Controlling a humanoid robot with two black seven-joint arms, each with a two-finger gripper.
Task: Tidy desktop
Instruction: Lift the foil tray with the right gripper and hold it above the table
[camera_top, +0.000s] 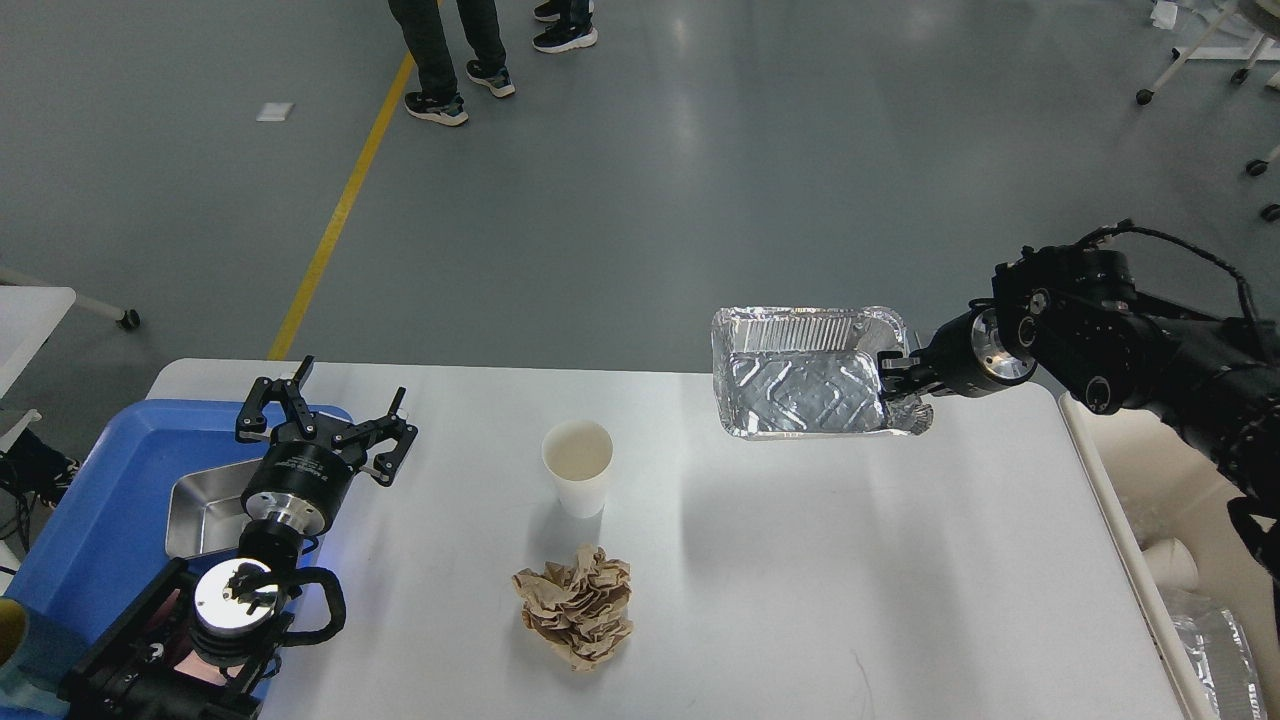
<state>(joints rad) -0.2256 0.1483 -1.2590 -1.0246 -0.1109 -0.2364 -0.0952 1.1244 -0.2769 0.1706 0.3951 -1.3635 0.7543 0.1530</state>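
Foil tray (805, 385) clamped at its right rim by right gripper (893, 378), lifted over desktop (800, 580); beige bin (1140, 520) lies just right; left gripper (330, 405) spread, empty.

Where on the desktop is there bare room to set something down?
The desktop is bare right of the paper cup and crumpled paper, below the foil tray held by the right gripper. Crowded left, around the left gripper and blue tray.

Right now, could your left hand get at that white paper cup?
Probably yes: my left hand is open and empty, and the bare desktop between it and the paper cup holds nothing in the way.
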